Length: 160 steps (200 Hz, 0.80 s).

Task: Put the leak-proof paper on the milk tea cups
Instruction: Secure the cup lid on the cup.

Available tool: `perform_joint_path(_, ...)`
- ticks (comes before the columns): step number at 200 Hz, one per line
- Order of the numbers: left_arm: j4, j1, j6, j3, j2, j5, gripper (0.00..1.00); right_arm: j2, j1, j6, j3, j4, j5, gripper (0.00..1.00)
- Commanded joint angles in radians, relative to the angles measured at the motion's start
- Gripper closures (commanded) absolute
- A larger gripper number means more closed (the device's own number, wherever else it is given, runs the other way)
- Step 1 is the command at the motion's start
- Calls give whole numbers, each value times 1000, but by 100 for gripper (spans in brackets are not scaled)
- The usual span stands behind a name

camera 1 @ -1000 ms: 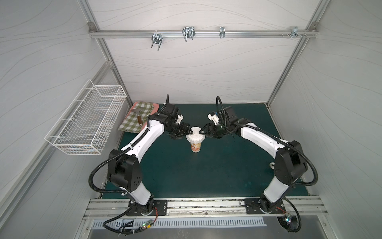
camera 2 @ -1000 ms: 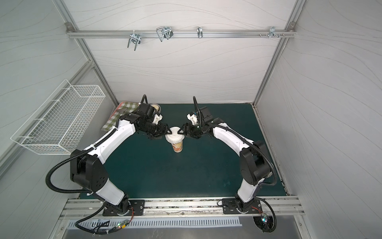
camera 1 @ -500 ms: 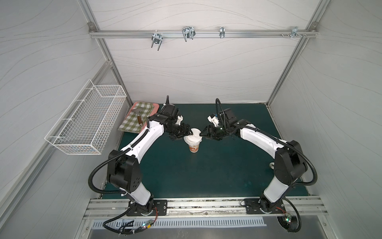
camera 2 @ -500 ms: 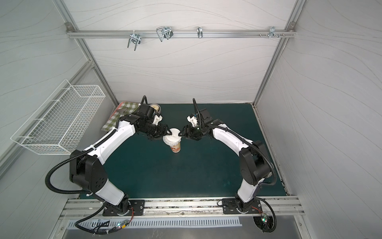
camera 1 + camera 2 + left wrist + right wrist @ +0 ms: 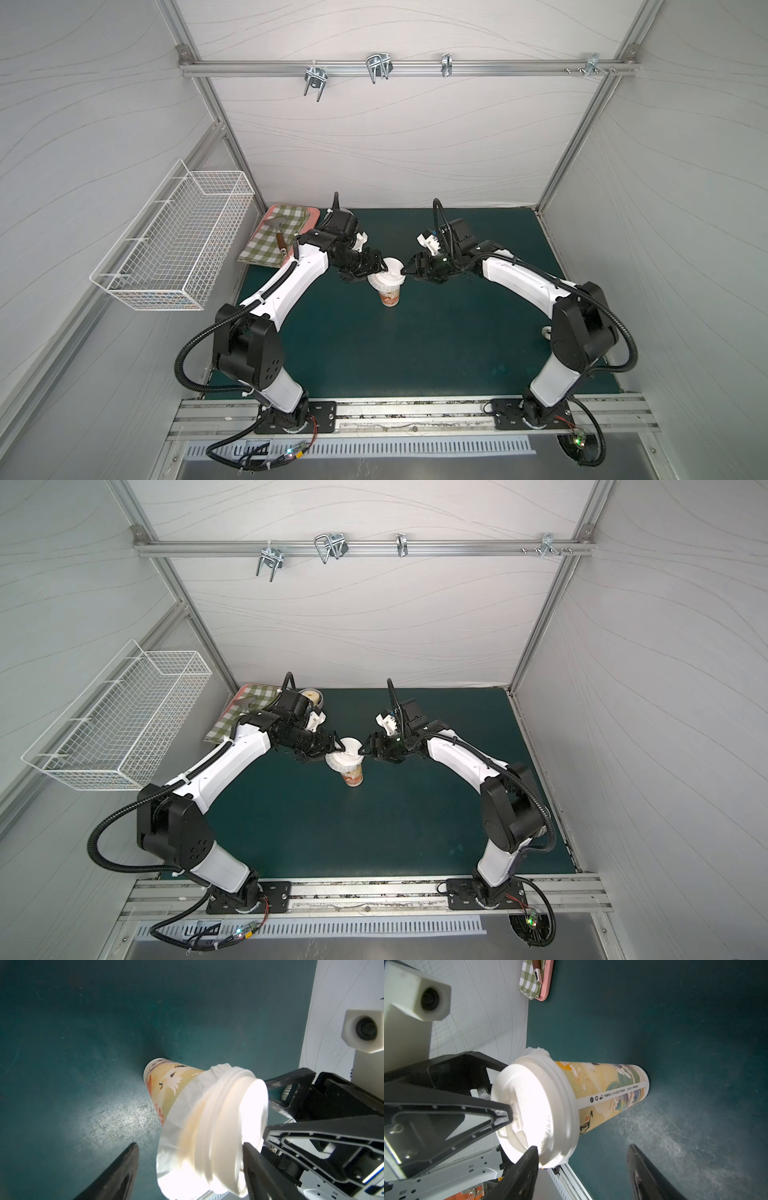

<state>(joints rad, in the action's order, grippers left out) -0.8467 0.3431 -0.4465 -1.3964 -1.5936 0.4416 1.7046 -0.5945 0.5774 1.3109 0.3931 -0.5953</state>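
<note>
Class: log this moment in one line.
milk tea cup: upright | leak-proof paper: draped over mouth, under white lid | left gripper: open, fingertip on lid | right gripper: open, finger at lid rim

A checked cloth [image 5: 259,249] is laid on a pink tray [image 5: 546,978] at the surface's [image 5: 415,353] far left corner; a wire basket [image 5: 174,241] is hung on the left wall.

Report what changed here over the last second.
The milk tea cup, with the lid over the leak-proof paper, shifted slightly toward the left arm's side, and the right gripper lowered slightly. Nothing was grasped or released. The left gripper stayed open at the lid, like the right.
</note>
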Motion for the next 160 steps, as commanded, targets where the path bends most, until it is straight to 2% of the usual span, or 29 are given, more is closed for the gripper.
perform_joint_path(1,6,5,15,-27,27,-5,21,-34,-8,-8,35,10,-1,30)
perform_joint_path(51,3,5,17,-27,38,-5,21,-45,-12,-6,62,9,-9,31)
perform_joint_path(130,13,5,19,7,49,-6,22,-41,-24,-18,51,20,-4,40)
perform_joint_path(160,18,5,17,23,52,-4,23,-39,-26,-20,51,20,-1,40)
